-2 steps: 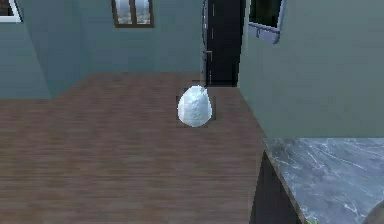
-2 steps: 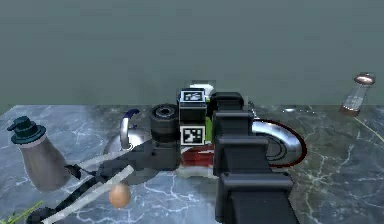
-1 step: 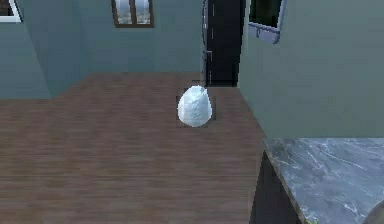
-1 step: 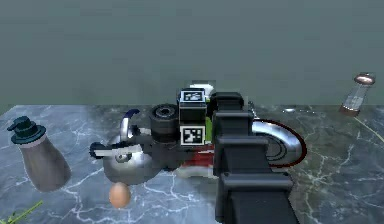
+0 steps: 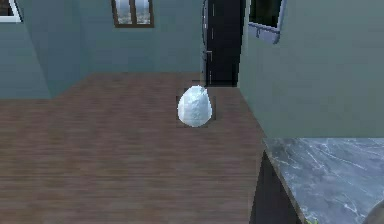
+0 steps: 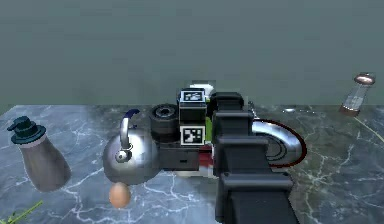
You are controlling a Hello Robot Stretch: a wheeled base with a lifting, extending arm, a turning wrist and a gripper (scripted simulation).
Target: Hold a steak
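Arm side view:
- The countertop [image 6: 340, 150] is glossy grey marble with pale veins.
- Your arm [image 6: 250, 175], a dark square bar, rises from the near edge. Two white marker squares [image 6: 190, 133] sit at its far end.
- The gripper [image 6: 162, 124] is a dark body just left of the markers. It sits at a rounded chrome kettle [image 6: 130, 155] with a looped handle. You cannot tell how the fingers stand or whether they hold anything.
- A thin reddish strip [image 6: 203, 160] lies low on the marble at the arm's left flank. It is too small to call a steak.
- Right of the arm is a curved polished-metal piece [image 6: 278, 140] with a red edge.
- Near left is a smooth brown egg [image 6: 119, 195]. Farther left is a matte grey bottle [image 6: 42, 160] with a dark cap.
- Far right is a small glass shaker [image 6: 360, 92] with a metal top.

Forward view:
- A lumpy white bag [image 5: 195, 105] sits on the wood-plank floor [image 5: 90, 140].
- A dark doorway [image 5: 222, 40] stands behind the bag.
- A marble counter corner [image 5: 330, 175] is at near right.
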